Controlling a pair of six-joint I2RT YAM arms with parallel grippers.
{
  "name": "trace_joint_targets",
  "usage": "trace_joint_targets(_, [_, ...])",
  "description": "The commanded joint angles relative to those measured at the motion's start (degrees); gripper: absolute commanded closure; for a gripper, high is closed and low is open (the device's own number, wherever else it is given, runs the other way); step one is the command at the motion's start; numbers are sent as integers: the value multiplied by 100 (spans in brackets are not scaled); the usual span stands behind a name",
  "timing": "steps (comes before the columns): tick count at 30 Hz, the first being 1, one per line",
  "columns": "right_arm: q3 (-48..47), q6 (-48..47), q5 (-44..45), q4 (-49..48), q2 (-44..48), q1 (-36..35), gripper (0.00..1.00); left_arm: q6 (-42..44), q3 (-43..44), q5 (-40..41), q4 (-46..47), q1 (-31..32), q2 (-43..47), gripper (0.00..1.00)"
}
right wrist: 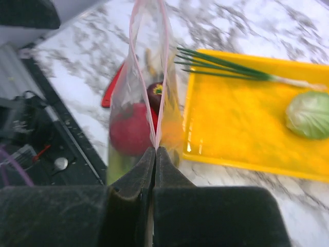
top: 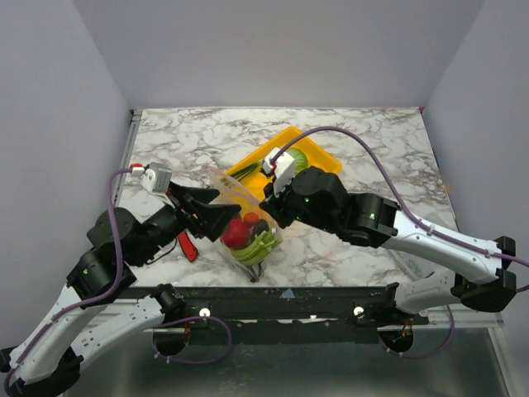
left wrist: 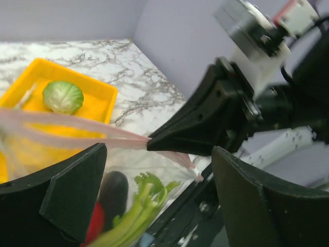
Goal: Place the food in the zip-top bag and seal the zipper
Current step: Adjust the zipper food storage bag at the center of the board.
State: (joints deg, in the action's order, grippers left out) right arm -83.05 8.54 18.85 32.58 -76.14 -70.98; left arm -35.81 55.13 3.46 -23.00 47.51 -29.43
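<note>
Our right gripper [right wrist: 155, 154] is clenched on the zipper [right wrist: 163, 62] of the bag [right wrist: 139, 77], our left gripper [left wrist: 159, 150] released astride its gaping mouth; tomato [right wrist: 131, 128] and celery [left wrist: 134, 208] are inside, but cabbage [right wrist: 308, 114] and onions [right wrist: 226, 67] wait on the tray [right wrist: 231, 128] at the bag's one o'clock, so we judge sealing undone.

Light falls soft and even from overhead. The marble table [top: 355, 132] reads bright, with only faint, fuzzy shadows beneath the arms and a darker band along the near rail. That overhead picture is sharp throughout, and the zip-top bag [top: 235, 192] carries a pale sheen on its plastic. In the left wrist view the left gripper [left wrist: 159, 154] shows as black fingers [left wrist: 72, 190] with almost no detail, close and soft-edged. The right wrist view is smeared in the background. The yellow tray [right wrist: 241, 123] glows oversaturated, with a white glare streak on one wall, and the right gripper [right wrist: 155, 154] is murky.
</note>
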Motion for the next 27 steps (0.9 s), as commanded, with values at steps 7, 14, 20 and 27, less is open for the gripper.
trace_joint_targets(7, [-574,-1170,-3024,-224,-230,451,100,520,2162,-678,-2305,-42,-1657,19])
trace_joint_targets(14, [-450,-1136,-3715,-120,-224,715,100,2334,1966,-2246,-1886,-42,-1044,32])
trace_joint_targets(20, [-453,-1035,-4163,106,-185,879,100,4343,1008,-2866,-1320,-46,-262,9])
trace_joint_targets(27, [-406,-893,-4283,72,-249,910,100,5559,979,-2846,-1530,-45,-685,2])
